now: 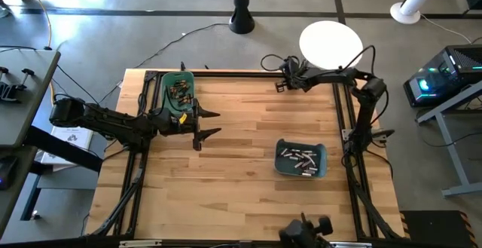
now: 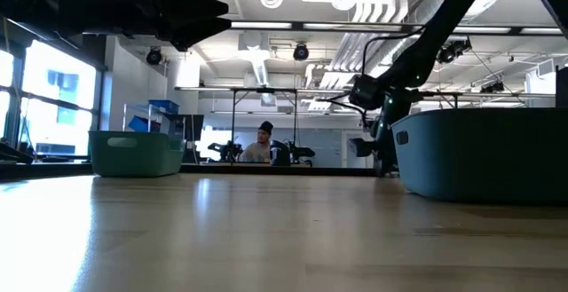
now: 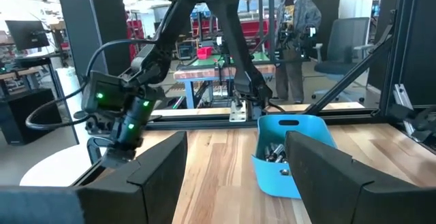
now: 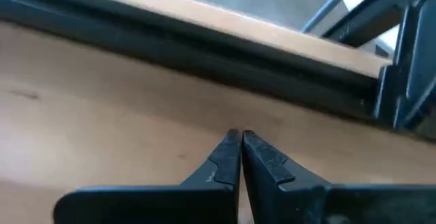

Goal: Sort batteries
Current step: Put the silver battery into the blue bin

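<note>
Batteries sit in our blue bin and green bin; right gripper pinched shut on nothing at table's far edge, left gripper spread wide. Risk: mis-sorting.

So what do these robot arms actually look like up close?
Both arms are dark, almost black, built from jointed segments with black cables looped along them. The left gripper ends in two slim, tapering dark fingers. The right gripper has slim fingers tapering to sharp tips, and small green lights glow on its wrist housing.
</note>
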You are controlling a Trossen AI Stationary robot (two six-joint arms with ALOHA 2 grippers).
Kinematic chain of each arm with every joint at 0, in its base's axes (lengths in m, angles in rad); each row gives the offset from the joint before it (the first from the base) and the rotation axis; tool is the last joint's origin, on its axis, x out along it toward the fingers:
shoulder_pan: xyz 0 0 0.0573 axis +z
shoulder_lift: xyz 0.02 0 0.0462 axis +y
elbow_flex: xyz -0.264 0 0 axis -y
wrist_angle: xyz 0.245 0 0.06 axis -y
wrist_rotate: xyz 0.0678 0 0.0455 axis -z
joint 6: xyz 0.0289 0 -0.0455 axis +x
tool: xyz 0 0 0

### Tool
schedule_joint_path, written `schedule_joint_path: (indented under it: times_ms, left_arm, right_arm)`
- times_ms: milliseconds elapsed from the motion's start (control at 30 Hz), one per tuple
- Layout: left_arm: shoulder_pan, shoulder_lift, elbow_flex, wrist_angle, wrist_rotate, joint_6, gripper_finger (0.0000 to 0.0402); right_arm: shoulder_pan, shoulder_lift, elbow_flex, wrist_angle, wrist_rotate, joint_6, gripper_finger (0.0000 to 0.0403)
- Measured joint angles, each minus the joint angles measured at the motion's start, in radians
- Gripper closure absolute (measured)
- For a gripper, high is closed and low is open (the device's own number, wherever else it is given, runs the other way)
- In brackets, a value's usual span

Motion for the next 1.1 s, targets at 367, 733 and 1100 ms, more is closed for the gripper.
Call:
schedule_joint_path:
  times_ms: [367,733,1100]
  left_arm:
    - [0.000,0.000,0.000,-0.004,0.000,-0.002,0.0163]
    - [0.000,0.000,0.000,-0.043,0.001,-0.025,0.0163]
    - [0.000,0.000,0.000,-0.084,0.008,-0.052,0.0163]
  right_arm:
    - [0.098,-0.239,0.000,-0.278,-0.007,-0.065,0.0392]
    - [0.038,-0.367,-0.082,-0.646,-0.019,0.194,0.0215]
    - [-0.079,-0.245,-0.208,-0.580,-0.024,0.383,0.0190]
